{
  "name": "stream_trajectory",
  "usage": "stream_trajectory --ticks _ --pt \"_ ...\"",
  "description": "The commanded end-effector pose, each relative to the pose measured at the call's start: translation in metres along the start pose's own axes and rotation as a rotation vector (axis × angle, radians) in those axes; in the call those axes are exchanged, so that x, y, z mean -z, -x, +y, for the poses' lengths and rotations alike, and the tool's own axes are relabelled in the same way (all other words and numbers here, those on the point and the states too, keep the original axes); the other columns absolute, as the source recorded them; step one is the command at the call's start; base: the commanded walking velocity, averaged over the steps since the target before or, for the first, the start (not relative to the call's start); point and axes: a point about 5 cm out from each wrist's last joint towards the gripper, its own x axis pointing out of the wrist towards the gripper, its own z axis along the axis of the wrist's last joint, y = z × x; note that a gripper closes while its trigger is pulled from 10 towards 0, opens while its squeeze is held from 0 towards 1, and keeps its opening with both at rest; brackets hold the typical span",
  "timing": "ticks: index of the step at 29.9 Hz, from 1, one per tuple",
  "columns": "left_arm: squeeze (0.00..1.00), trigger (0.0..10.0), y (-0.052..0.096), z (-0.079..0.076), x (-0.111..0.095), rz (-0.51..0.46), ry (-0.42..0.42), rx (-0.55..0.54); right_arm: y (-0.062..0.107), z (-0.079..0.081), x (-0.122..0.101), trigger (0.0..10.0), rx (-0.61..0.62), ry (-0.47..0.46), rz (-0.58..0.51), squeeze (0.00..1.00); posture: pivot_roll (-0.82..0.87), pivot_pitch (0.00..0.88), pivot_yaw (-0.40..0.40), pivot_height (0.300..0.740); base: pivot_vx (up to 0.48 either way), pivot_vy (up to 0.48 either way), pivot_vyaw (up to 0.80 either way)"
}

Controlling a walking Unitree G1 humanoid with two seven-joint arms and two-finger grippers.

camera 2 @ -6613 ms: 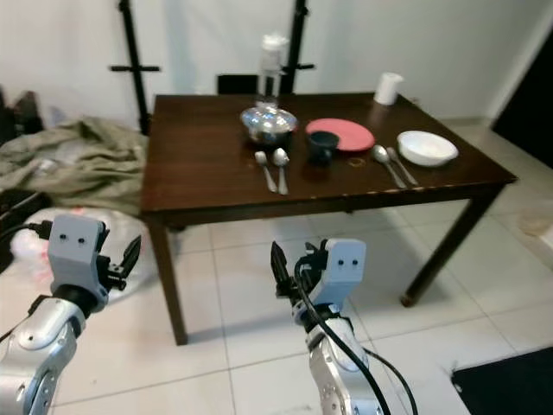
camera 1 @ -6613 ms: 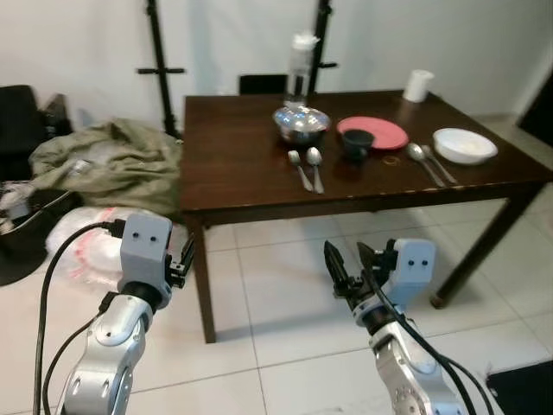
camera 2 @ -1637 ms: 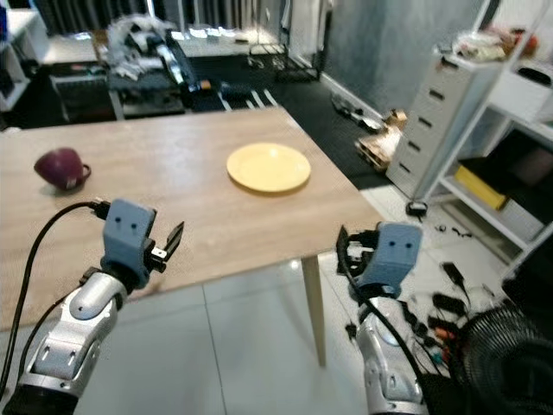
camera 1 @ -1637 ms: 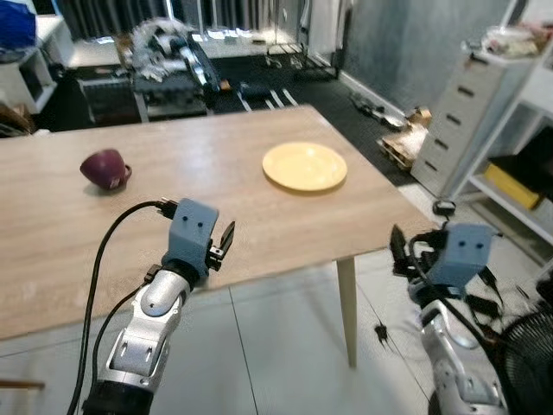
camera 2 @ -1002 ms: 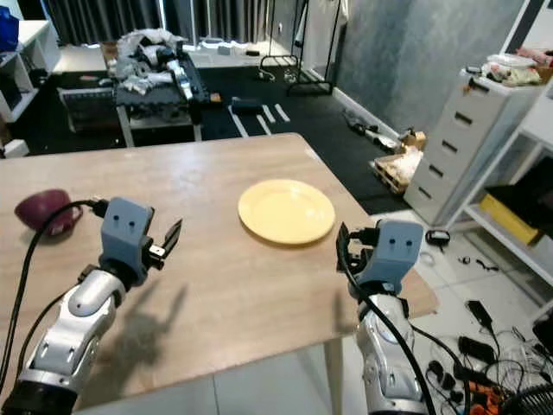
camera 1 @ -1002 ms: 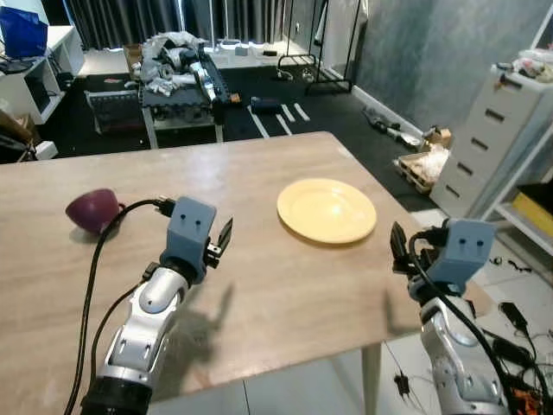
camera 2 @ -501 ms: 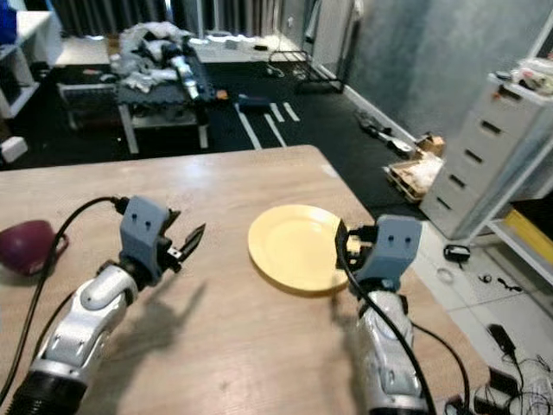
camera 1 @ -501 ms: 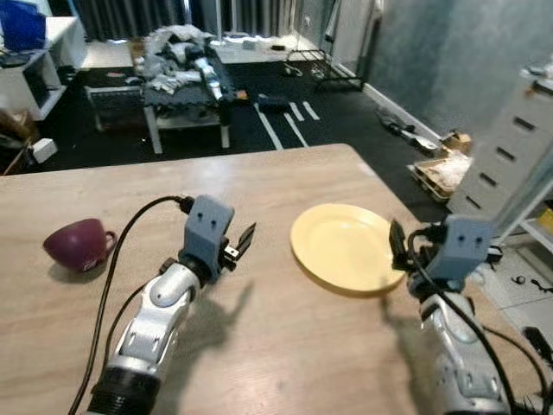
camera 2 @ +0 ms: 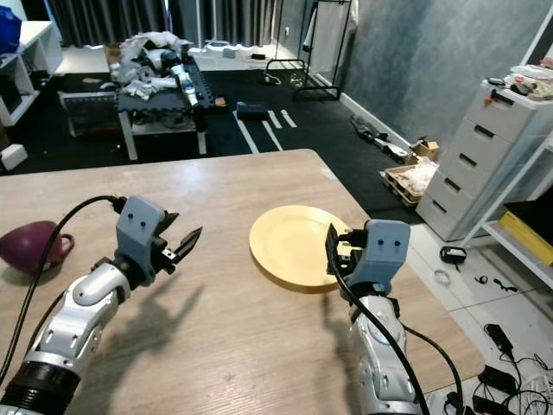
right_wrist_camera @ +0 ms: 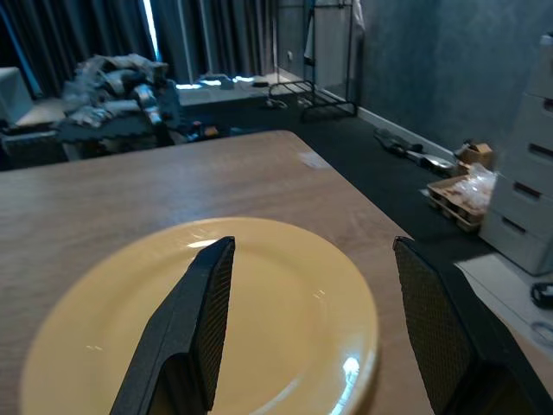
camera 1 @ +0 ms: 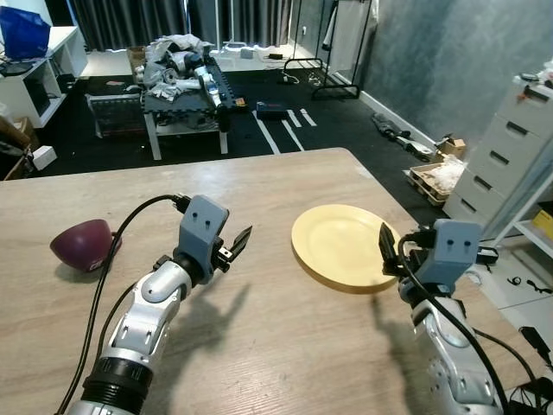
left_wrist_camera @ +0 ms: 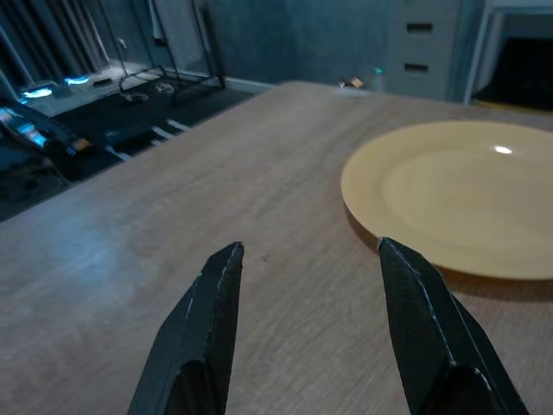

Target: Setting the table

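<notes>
On the wooden table [camera 1: 285, 346], yellow plate [camera 1: 341, 246] just beyond right tool [right_wrist_camera: 311, 337] (fingers wide), left tool [camera 1: 238, 244] likewise spread.

No readable text

No word, label, brand or number can be made out anywhere; distant clutter is too small and blurred to read.

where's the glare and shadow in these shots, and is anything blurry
Left eye view: sharp; the left claw casts a soft shadow on the table. Right wrist view: highlights glint on the yellow plate; the near black fingers look soft. Left wrist view: dim, bluish, with one small glint on the plate.
</notes>
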Motion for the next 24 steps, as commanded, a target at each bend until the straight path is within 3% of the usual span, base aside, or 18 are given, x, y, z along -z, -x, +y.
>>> stream_trajectory --ticks 1,5,8,11,14,16,19,24 --pt "0.0 10.0 0.0 0.005 0.002 0.008 0.004 0.007 0.002 -0.004 0.004 10.0 0.025 0.036 0.031 0.0 0.13 0.122 0.059 0.74 0.0 0.0 0.0" --pt "0.0 10.0 0.0 0.007 -0.002 -0.003 -0.005 -0.001 -0.007 0.002 0.014 10.0 0.031 0.056 0.089 0.0 0.15 0.132 0.055 0.74 0.0 0.0 0.0" --pt "0.0 10.0 0.002 0.005 -0.008 -0.031 0.003 -0.007 -0.02 0.015 0.02 10.0 0.013 0.041 0.131 0.0 0.16 0.143 0.045 0.74 0.0 0.0 0.0" --pt "0.0 10.0 0.007 0.004 -0.012 -0.049 0.008 -0.008 -0.03 0.028 0.026 10.0 -0.021 0.089 0.17 0.0 0.18 0.152 0.038 0.74 0.0 0.0 0.0" --pt "0.0 10.0 0.02 0.007 -0.019 -0.069 0.005 -0.011 -0.043 0.045 0.029 10.0 -0.078 0.161 0.2 0.0 0.21 0.164 0.025 0.74 0.0 0.0 0.0" --pt "0.0 10.0 0.035 0.01 -0.026 -0.075 -0.006 -0.004 -0.052 0.056 0.032 10.0 -0.137 0.274 0.238 0.0 0.22 0.168 0.019 0.74 0.0 0.0 0.0" --pt "0.0 10.0 0.054 0.016 -0.033 -0.069 -0.01 0.01 -0.058 0.061 0.035 10.0 -0.205 0.374 0.284 0.0 0.23 0.173 0.009 0.74 0.0 0.0 0.0" --pt "0.0 10.0 0.075 0.023 -0.041 -0.052 -0.002 0.041 -0.055 0.066 0.045 10.0 -0.354 0.445 0.358 0.0 0.24 0.176 0.002 0.74 0.0 0.0 0.0"
